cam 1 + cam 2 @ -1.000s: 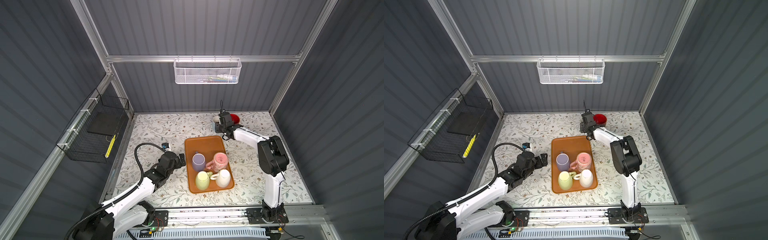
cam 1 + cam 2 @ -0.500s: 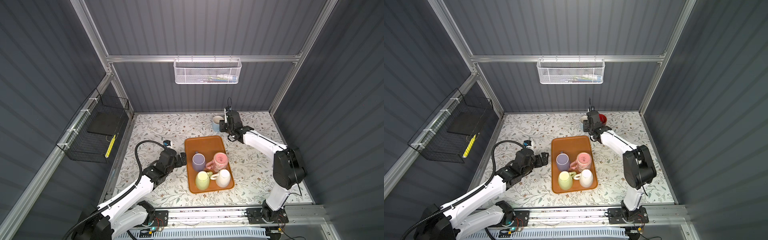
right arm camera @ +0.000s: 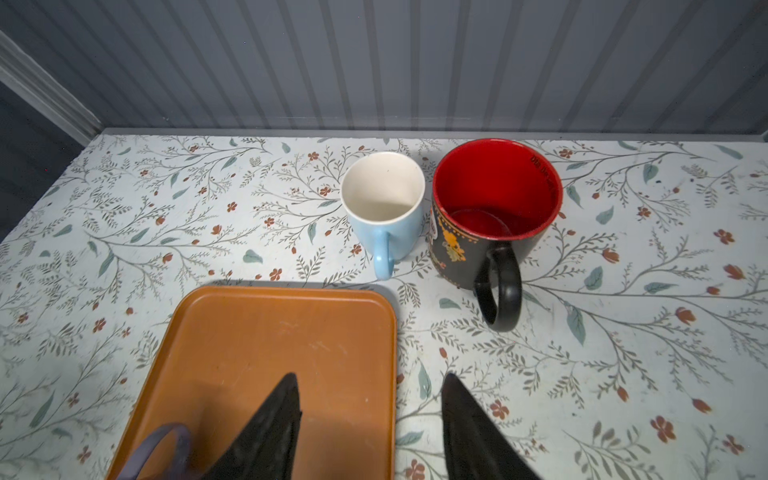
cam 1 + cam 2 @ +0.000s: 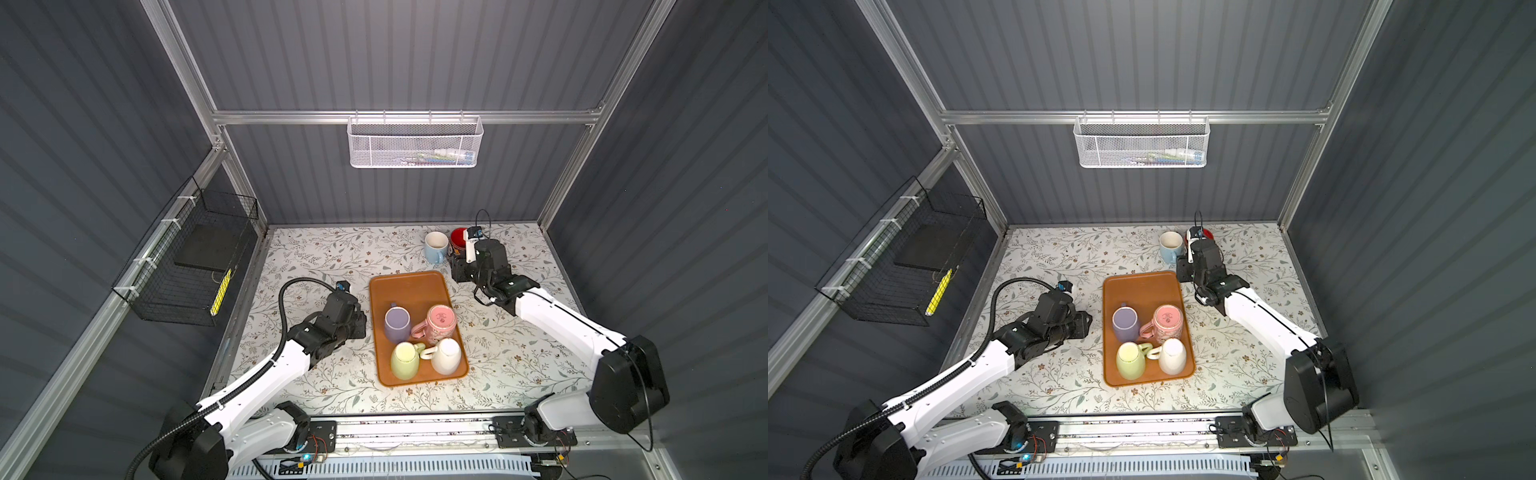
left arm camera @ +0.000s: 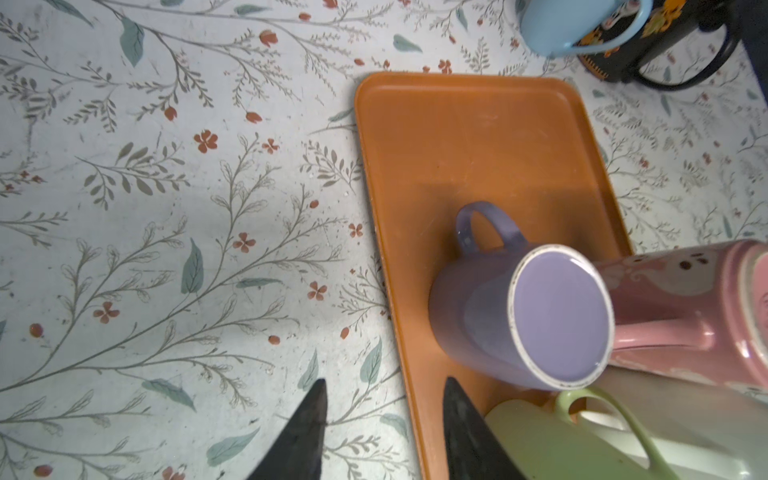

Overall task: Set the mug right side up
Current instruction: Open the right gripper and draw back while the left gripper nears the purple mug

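Note:
Four mugs stand upside down on the orange tray (image 4: 409,291): purple (image 4: 397,325), pink (image 4: 440,322), green (image 4: 405,360) and white (image 4: 446,355). My left gripper (image 4: 359,322) hovers at the tray's left edge beside the purple mug (image 5: 540,316). In the left wrist view this gripper (image 5: 384,380) is open and empty, one finger over the table and the other over the tray. My right gripper (image 4: 459,270) hangs over the tray's far right corner. In the right wrist view it (image 3: 370,374) is open and empty, short of the black mug (image 3: 490,216).
A light blue mug (image 4: 435,247) and a black mug with a red inside (image 4: 458,241) stand upright on the flowered table behind the tray. A white mesh basket (image 4: 415,143) hangs on the back wall. A black wire basket (image 4: 195,262) hangs on the left wall.
My right gripper has drawn back from the black mug to the tray's far right corner, its elbow swinging out right. The left gripper's jaws have narrowed and it has edged toward the tray.

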Controlling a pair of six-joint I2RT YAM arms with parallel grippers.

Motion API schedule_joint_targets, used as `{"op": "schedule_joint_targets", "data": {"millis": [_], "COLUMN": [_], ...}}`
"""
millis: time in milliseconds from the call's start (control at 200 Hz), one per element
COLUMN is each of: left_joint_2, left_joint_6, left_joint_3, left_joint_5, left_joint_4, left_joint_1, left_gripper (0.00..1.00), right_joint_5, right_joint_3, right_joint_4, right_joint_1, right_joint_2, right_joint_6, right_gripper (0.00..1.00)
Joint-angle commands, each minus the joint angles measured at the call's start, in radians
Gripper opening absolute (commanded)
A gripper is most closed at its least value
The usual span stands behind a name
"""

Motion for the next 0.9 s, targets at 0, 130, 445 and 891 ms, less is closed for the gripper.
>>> {"op": "schedule_joint_targets", "data": {"millis": [0,130,445,891], "left_joint_2": [0.020,0.062,0.193,0.330], "left_joint_6": [-0.013,-0.022,-0.007,-0.041], "left_joint_3": [-0.003,-0.002,0.051,0.091], "left_joint_5": [0.056,0.077,0.066,0.095], "left_joint_4": [-0.026,-0.007,-0.010,0.066], "left_joint_1": [-0.001,-0.017,-0.087,-0.132], "left_gripper": [0.44,0.46,0.45,0.45], "right_joint_5": [-0.053,-0.128,-0.167,-0.161], "right_joint_3": [-0.061,-0.156,-0.314,-0.388], "right_joint_4": [0.002,0.019,0.002,0.033], "right_joint_1": [0.012,0.015,0.017,0.014], "right_joint_2": [-0.072,-0.181,-0.411,-0.445], "right_joint_6": [0.043,0.056,0.087,0.096], "right_gripper": [0.56,0.61,0.66,0.68]}}
